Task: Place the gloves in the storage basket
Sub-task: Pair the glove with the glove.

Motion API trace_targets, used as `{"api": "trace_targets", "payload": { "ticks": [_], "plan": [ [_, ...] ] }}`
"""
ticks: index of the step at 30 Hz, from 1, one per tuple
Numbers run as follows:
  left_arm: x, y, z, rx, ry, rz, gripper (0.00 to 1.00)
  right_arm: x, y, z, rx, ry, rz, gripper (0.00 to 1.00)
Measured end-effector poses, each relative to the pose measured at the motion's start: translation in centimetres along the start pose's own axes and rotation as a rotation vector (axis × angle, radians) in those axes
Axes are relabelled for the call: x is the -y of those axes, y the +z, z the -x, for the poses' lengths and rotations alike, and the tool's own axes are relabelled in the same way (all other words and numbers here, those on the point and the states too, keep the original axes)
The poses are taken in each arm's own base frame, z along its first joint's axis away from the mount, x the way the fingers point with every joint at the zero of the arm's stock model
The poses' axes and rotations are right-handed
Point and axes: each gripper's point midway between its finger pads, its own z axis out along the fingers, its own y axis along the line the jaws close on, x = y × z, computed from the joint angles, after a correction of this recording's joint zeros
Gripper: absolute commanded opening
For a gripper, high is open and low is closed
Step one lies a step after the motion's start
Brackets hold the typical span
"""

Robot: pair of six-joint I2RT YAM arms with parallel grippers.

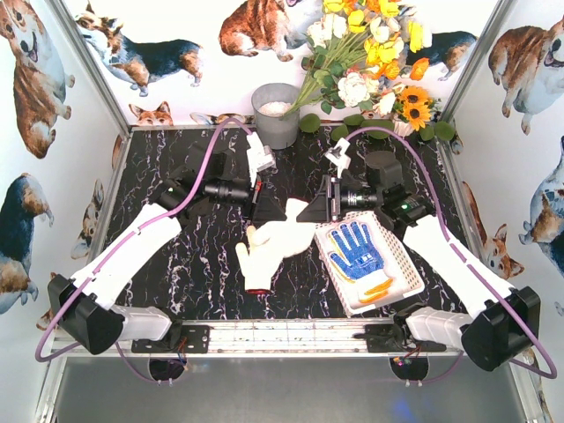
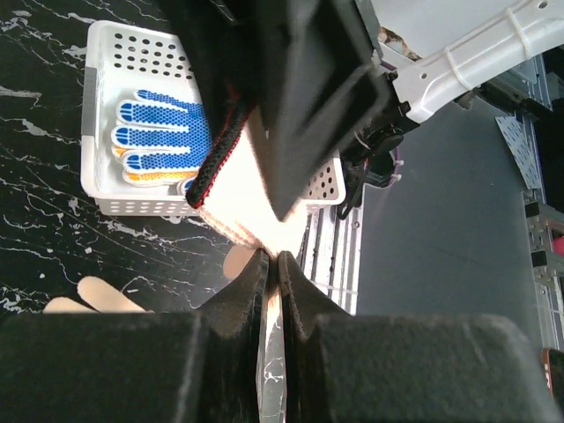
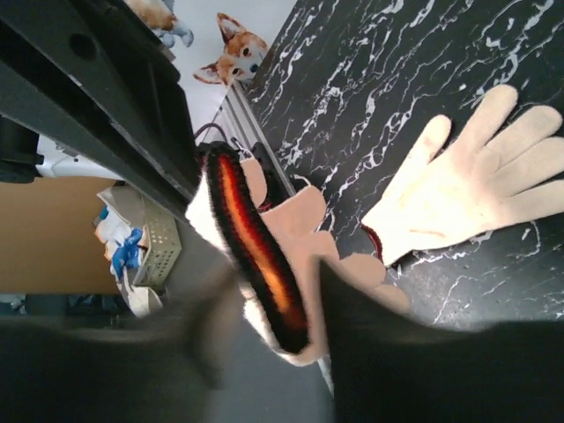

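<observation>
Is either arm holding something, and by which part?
The left end effector pinches a cream glove by its fabric, away from the cuff. The right end effector straddles that cuff; whether it grips cannot be told.

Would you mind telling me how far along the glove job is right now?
Done: a blue-dotted glove lies in the storage basket, atop a yellow one. In hand: the left gripper pinches a cream glove, its cuff between the right gripper fingers. Left: that glove and a second glove on the table.

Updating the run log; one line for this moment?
left end effector: shut on cream glove | right end effector: around same glove, grip unclear | storage basket: blue-dotted glove inside | second glove: on table
</observation>
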Motion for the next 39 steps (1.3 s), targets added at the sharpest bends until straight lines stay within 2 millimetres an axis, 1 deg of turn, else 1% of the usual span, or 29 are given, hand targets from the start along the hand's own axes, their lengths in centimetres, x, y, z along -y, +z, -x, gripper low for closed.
{"api": "trace_targets", "payload": {
  "ticks": [1,2,3,4,9,10,12,15,18,22,25,27,30,34,36,39],
  "plan": [
    [0.0,0.0,0.0,0.000,0.000,0.000,0.00,-0.2,0.1,-0.1,-0.003,-0.010,0.006,0.01],
    [-0.1,0.0,0.0,0.001,-0.002,0.008,0.09,-0.3,0.1,-0.1,-0.004,-0.008,0.009,0.00],
    [-0.4,0.0,0.1,0.005,-0.002,0.022,0.24,-0.3,0.2,0.0,-0.003,-0.010,0.009,0.00],
    [-0.6,0.0,0.1,0.011,0.001,0.036,0.34,-0.3,0.2,0.0,0.000,-0.012,0.008,0.00],
    [-2.0,-0.4,0.0,0.069,-0.003,0.144,0.72,0.0,0.3,0.4,0.017,-0.015,-0.012,0.00],
    [-2.2,-0.6,0.1,0.082,-0.001,0.165,0.78,0.0,0.3,0.4,0.019,-0.016,-0.015,0.00],
    [-2.7,-1.2,0.5,0.117,0.003,0.215,0.84,0.1,0.4,0.3,0.019,-0.018,-0.020,0.00],
    [-3.8,-2.3,1.4,0.172,0.014,0.272,0.87,0.2,0.7,0.0,0.009,-0.021,-0.034,0.00],
    [-5.8,-3.9,2.3,0.227,0.003,0.328,0.89,0.3,1.3,-0.5,-0.013,-0.031,-0.047,0.00],
    [-9.8,-7.4,2.6,0.300,-0.050,0.440,0.91,0.8,2.6,-0.3,-0.039,-0.034,-0.057,0.00],
    [-13.0,-10.3,1.5,0.340,-0.098,0.578,0.91,2.0,4.0,0.2,-0.053,-0.049,-0.086,0.00],
    [-14.7,-12.2,0.2,0.355,-0.132,0.685,0.92,3.2,4.9,0.9,-0.054,-0.072,-0.120,0.00],
    [-16.4,-14.5,-1.3,0.366,-0.159,0.825,0.93,5.2,6.1,2.0,-0.049,-0.119,-0.177,0.00],
    [-17.9,-17.5,-2.3,0.374,-0.175,0.996,0.93,7.6,7.9,4.4,-0.040,-0.219,-0.243,0.00],
    [-18.3,-18.2,-2.6,0.371,-0.181,1.043,0.94,8.8,8.7,5.9,-0.035,-0.289,-0.274,0.00],
    [-18.6,-18.6,-3.0,0.369,-0.186,1.075,0.94,10.5,9.7,7.8,-0.032,-0.405,-0.314,0.00]
  ]
}}
